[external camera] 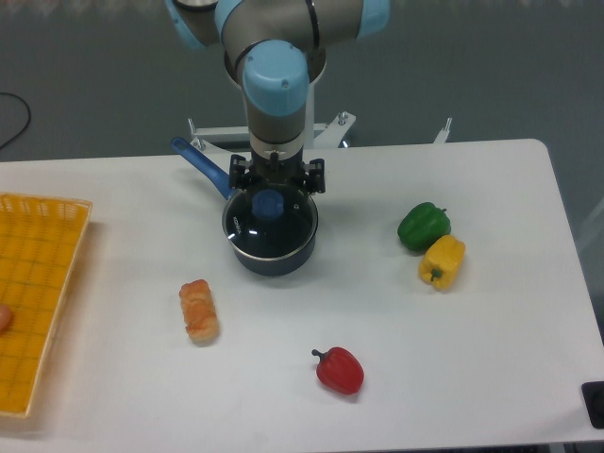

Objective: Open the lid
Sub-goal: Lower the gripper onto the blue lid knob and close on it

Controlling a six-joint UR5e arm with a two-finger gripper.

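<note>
Over the far rim of the saucepan [271, 247] the gripper [274, 185] hangs with its fingers [238, 176] spread wide apart, one to either side of the wrist, released and holding nothing; whether their tips touch the glass cannot be told, since the wrist housing hides the space between them. Just on the near side of the fingers sits the lid [274, 226], closed flat on the saucepan with its blue knob [268, 205] at the centre. Part of the saucepan's blue handle [201, 165] is covered by the gripper body. On the worktop [491, 340], a bread roll [199, 310] lies near-left of the saucepan, a red pepper [339, 370] lies nearer the camera, and a green pepper [423, 226] touches a yellow pepper [442, 261] to the right. Far left of the saucepan a yellow basket [38, 293] is cut off by the frame edge.
</note>
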